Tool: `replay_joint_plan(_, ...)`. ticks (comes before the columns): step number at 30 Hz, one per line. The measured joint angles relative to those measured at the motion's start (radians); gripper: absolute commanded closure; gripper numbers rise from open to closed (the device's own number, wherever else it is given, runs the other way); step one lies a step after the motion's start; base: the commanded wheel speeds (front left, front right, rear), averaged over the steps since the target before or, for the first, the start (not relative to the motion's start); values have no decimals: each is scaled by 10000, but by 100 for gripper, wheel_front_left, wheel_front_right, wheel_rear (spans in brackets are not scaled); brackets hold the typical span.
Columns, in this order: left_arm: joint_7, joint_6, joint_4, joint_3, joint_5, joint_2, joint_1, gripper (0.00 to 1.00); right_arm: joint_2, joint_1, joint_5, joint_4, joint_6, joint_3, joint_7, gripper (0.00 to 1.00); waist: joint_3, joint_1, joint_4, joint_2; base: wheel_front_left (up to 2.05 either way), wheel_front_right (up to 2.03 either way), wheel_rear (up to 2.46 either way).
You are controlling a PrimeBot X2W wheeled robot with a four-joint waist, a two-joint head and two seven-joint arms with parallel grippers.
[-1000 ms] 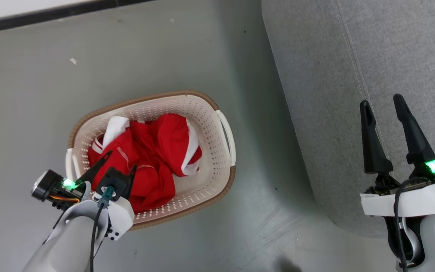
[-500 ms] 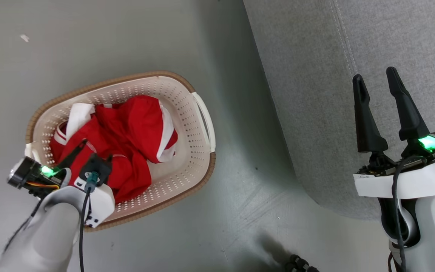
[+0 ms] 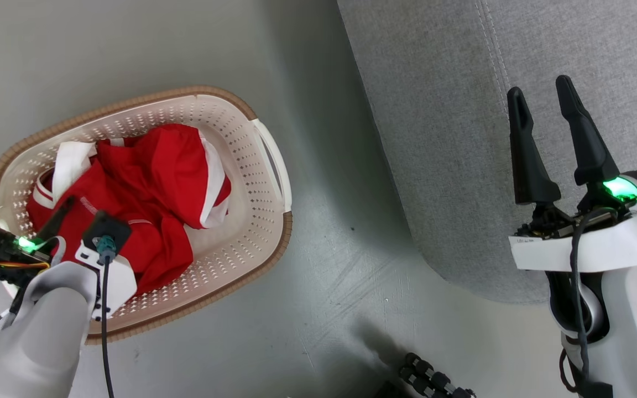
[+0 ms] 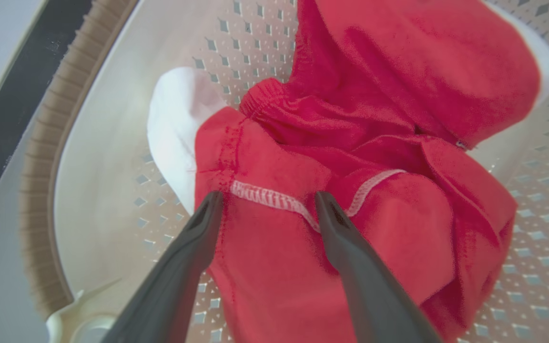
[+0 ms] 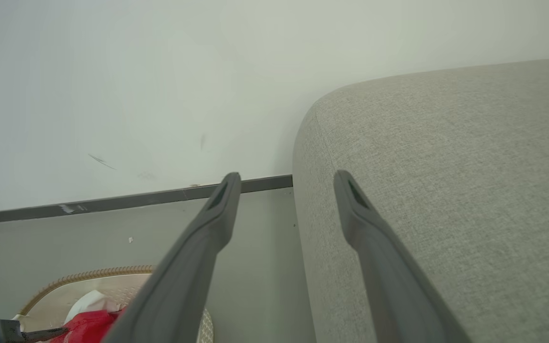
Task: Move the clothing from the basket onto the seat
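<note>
Seat (image 3: 462, 110) first: the grey cushion takes up the right of my head view, bare of any garment, its rounded corner turned toward the floor (image 3: 324, 309). On that floor, near the corner but apart from it, stands the basket (image 3: 246, 210), and the clothing (image 3: 158, 166) lies crumpled inside it, red heaped over most of the bottom with white trim showing toward the rim (I cannot separate one garment from the other in the pile). My left tool (image 4: 269, 197) is down inside the basket at the end farthest from the seat, its two fingers spread wide, tips on or just above a red fold, with a white-stitched hem (image 4: 260, 196) running across between them. Nothing is pinched yet. My right tool (image 3: 539, 87) hangs above the seat's near edge, fingers parted and empty.

I judge this the reach-in for a first pick, with nothing of the task done. Next I would sink the left tool a little deeper so the fold bunches between the fingers, shut them firmly, and lift straight up past the rim before swinging toward the seat. Loose fabric may slip, or the second garment may drag along.
</note>
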Motion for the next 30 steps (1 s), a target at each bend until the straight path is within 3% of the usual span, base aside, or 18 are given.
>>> replay_joint_plan(5,79,397,94,56,88,79,-259,0,2,-198,92,84,0,63,0,0,178,0,-169,0,0,0,0)
replay_joint_plan(11,336,499,280,107,84,58,-353,0,0,-360,182,167,0,142,0,0,349,0,-341,0,0,0,0)
replay_joint_plan(12,360,497,339,102,84,58,-353,17,2,-361,226,171,0,171,0,0,371,0,-368,0,0,0,0)
replay_joint_plan(15,468,499,468,33,115,67,-356,100,2,-361,334,205,0,213,0,0,425,0,-446,0,0,0,0)
replay_joint_plan(30,311,393,318,-111,240,-157,-572,100,2,-560,408,497,0,-2,0,0,335,0,-463,0,0,0,0)
